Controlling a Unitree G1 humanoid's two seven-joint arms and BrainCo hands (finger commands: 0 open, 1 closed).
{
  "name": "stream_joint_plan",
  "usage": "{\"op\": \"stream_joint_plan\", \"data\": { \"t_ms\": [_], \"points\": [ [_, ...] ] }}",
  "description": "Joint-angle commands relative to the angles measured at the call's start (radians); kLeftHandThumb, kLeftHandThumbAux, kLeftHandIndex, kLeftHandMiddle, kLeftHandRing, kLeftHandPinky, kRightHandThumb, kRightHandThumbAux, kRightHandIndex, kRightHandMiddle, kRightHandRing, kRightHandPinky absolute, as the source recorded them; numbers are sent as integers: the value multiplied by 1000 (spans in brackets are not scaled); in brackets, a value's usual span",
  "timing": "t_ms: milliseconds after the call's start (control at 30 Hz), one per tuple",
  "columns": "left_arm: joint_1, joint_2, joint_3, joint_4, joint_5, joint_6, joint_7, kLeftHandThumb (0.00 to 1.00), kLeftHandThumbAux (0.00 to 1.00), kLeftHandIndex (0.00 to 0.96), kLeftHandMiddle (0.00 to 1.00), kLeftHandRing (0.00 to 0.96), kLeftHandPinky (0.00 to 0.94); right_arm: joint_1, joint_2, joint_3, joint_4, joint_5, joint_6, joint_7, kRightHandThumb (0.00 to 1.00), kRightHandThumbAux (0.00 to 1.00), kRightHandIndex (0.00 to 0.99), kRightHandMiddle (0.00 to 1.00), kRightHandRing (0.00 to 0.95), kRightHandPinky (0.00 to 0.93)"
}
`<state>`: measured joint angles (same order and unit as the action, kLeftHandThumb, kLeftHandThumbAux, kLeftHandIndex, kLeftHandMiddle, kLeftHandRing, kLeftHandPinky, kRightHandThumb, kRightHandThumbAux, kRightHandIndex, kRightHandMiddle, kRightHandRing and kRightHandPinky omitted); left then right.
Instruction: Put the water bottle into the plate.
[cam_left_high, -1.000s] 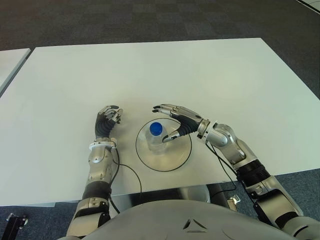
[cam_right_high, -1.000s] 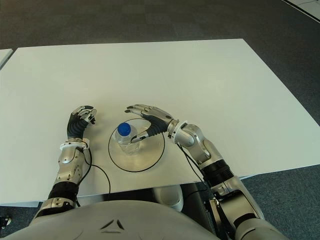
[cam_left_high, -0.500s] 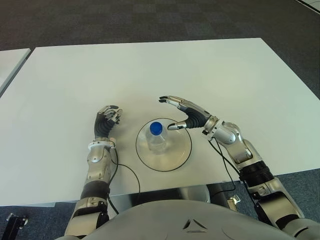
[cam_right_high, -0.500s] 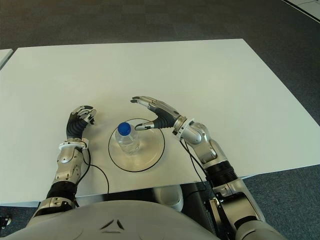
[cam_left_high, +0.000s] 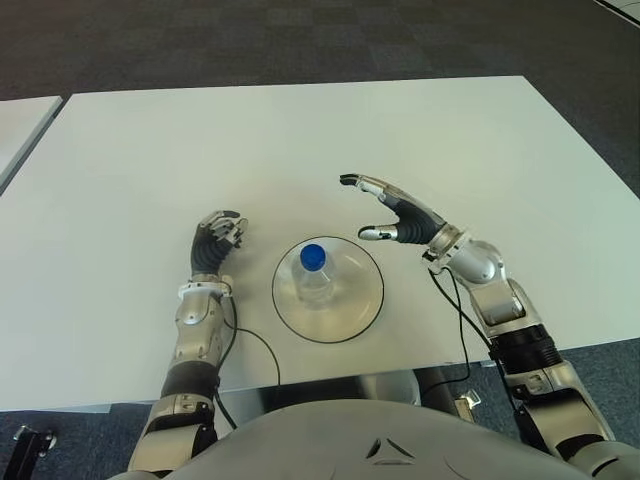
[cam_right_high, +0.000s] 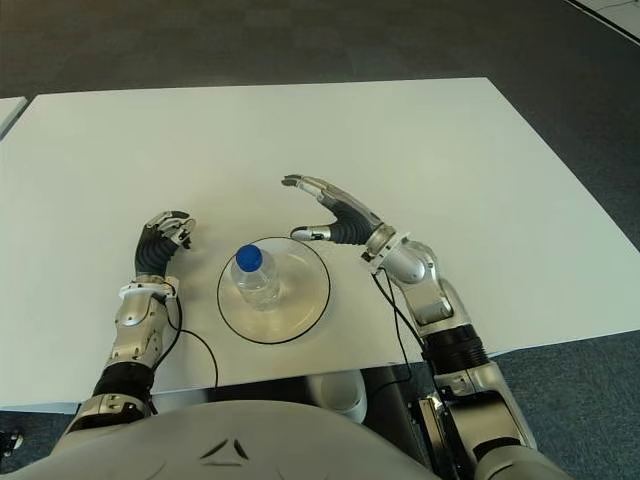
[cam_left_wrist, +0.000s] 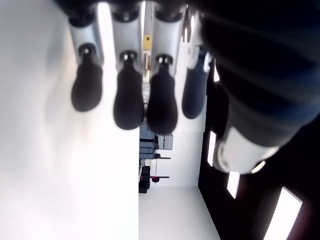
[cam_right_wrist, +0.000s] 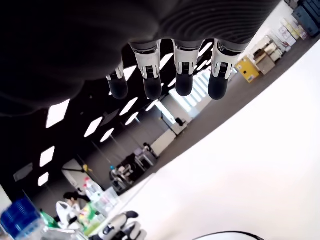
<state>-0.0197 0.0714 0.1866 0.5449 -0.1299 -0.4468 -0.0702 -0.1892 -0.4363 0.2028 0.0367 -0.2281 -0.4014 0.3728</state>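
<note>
Blue was the cap of the small clear plastic water bottle (cam_left_high: 313, 273), which stood upright inside the round clear glass plate with the dark rim (cam_left_high: 368, 316) on the white table (cam_left_high: 300, 140). The right hand (cam_left_high: 395, 214) had let go and moved up and away, so it was now apart from the bottle, beyond the far right side of the plate. Its fingers (cam_right_wrist: 183, 82) were stretched out wide and held nothing. A second before, that same hand was right beside the bottle, over the plate. The bottle had not moved since then. The job looked done. The left hand (cam_left_high: 216, 238) showed to the left of the plate, with its fingers (cam_left_wrist: 128, 107) curled in and empty, just as before.
</note>
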Motion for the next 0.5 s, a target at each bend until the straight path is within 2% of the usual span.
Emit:
{"op": "stream_joint_plan", "data": {
  "t_ms": [33, 300, 400, 500],
  "points": [
    [12, -7, 8, -3, -11, 54, 11, 706, 716, 436, 699, 689, 670, 25, -10, -39, -7, 55, 30, 20, 495, 215, 0, 0, 0, 0],
    [13, -14, 10, -3, -7, 31, 13, 707, 715, 436, 693, 683, 670, 45, 16, -85, -8, 26, 33, -55, 424, 276, 0, 0, 0, 0],
    [14, -14, 9, -1, -6, 26, 12, 707, 715, 436, 694, 684, 671, 53, 27, -94, -15, 10, 43, -90, 386, 324, 0, 0, 0, 31],
    [15, -12, 8, -1, -3, 23, 12, 707, 716, 435, 693, 684, 669, 65, 61, -109, -5, -18, 26, -168, 357, 380, 0, 0, 0, 73]
  ]
}}
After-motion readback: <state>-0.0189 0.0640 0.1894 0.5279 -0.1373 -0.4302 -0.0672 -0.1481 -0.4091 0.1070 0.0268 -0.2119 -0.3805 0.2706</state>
